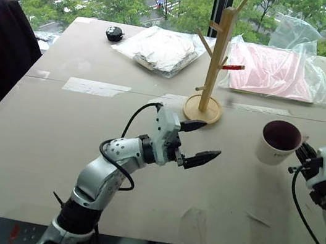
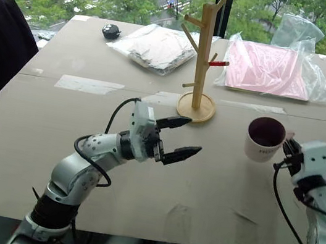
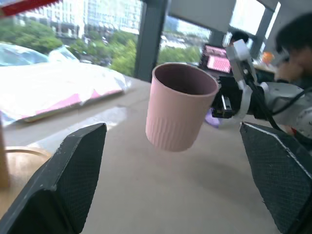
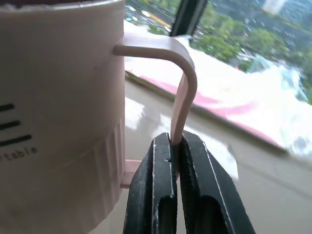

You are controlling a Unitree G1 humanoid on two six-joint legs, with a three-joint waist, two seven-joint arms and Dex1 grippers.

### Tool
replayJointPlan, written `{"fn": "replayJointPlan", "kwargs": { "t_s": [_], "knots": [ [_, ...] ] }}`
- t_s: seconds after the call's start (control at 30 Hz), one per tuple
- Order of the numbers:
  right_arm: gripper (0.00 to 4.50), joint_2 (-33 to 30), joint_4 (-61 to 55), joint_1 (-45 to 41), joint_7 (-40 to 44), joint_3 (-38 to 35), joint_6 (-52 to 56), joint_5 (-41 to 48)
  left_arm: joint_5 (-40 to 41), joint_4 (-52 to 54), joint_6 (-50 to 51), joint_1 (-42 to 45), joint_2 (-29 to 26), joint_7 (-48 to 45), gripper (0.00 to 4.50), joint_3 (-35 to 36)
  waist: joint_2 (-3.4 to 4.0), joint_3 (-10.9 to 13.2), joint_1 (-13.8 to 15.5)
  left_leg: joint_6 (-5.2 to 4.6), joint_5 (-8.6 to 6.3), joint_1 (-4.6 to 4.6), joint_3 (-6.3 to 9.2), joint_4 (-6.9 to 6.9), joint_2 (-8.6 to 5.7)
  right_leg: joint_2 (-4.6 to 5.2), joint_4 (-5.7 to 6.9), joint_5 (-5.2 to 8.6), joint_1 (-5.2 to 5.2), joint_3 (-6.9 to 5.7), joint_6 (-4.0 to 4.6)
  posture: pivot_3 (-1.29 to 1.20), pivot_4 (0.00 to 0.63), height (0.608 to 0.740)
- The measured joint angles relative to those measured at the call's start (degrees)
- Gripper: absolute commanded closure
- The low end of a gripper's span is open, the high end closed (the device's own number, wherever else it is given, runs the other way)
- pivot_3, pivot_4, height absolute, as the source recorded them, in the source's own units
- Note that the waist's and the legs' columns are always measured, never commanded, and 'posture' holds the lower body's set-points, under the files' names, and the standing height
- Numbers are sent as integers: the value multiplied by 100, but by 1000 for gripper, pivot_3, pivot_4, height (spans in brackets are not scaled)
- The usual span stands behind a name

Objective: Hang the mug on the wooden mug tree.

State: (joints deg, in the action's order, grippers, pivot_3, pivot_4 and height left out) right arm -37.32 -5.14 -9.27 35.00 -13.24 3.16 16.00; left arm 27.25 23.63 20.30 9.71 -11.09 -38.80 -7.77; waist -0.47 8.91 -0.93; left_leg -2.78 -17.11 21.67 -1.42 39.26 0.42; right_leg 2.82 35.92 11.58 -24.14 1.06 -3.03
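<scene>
Left gripper (image 1: 202,143) hovering over grey table (image 1: 53,141), jaws spread wide, holding nothing | right gripper (image 4: 176,161) pinching handle of pale pink maroon-lined mug (image 1: 279,142) | tall light-wood mug tree (image 1: 214,61) standing apart

mug (image 1: 280,142): pale pink, maroon inside, upright, lifted off the table
tree (image 1: 214,62): light wood, upright on disc base, pegs bare

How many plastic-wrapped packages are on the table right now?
2. The pale grey package lies at the far side, left of the wooden mug tree; the pink package lies right of it.
</scene>
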Motion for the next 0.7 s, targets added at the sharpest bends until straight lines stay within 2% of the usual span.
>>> {"fn": "replayJointPlan", "kwargs": {
  "t_s": [0.13, 0.3, 0.43, 0.7],
  "knots": [
    [4445, -518, 951, -1775, 1179, 567, -167, -11, -160, 96, -691, -482, 330, 460, 0, 208, -4, 3, 65, 0, 0, -2, 24, 0, -1, -5, -2, -3, 13, -25, 8, 0, 150, 740],
    [4445, -566, 2361, -3140, 2336, 1233, -603, -220, -432, 318, -1265, -730, 585, 905, 0, 222, 0, 7, 140, -1, 0, 10, 9, 1, 2, 18, -21, -15, 9, -14, -13, 0, 150, 740],
    [4445, -554, 3286, -4105, 3004, 1524, -1119, -477, -580, 455, -1558, -920, 662, 1153, 0, 165, 1, 8, 163, 0, -1, 14, 12, -2, 1, 28, -30, -15, 9, -22, -14, 0, 150, 740],
    [4445, -202, 4334, -5160, 3606, 1772, -1555, -720, -587, 515, -1756, -1184, 701, 1346, 0, 35, 3, 10, 163, 0, -1, 15, 15, -4, 6, 33, -22, -4, 7, -31, 8, 0, 150, 740]
  ]
}}
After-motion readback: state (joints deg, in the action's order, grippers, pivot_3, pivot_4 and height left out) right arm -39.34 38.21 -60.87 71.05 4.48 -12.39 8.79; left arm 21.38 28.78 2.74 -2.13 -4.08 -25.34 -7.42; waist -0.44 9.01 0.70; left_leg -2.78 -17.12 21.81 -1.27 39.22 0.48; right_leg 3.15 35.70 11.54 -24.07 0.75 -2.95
